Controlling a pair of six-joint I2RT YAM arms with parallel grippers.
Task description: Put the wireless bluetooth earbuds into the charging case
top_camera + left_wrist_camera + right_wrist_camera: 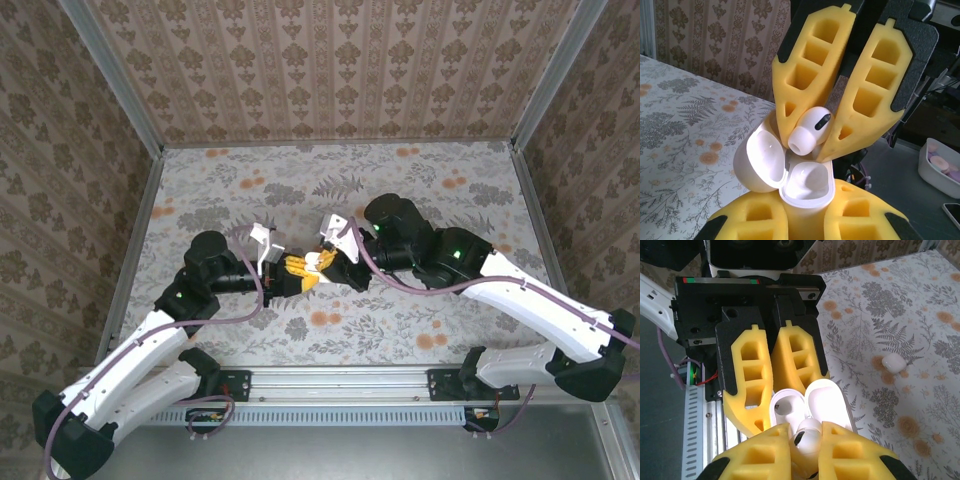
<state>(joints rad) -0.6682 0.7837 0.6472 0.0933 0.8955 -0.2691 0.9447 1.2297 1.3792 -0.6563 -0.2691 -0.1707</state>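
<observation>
On my overhead feed, a table [400, 170] fills the middle of the frame, covered in a pale sheet printed with grey ferns and orange blossoms. Beige damask wallpaper panels close it in: a back wall [330, 70] across the top, a left wall [50, 200] and a right wall [600, 180] down the sides. Aluminium posts [112, 75] slant through the upper corners where the panels meet. An aluminium rail [340, 385] edges the table along the bottom, with a plain grey strip [350, 450] below it. The light is soft and even. On my left wrist feed, at lower right, a white bin [940, 167] of pinkish round items sits on a grey surface [895, 175].
</observation>
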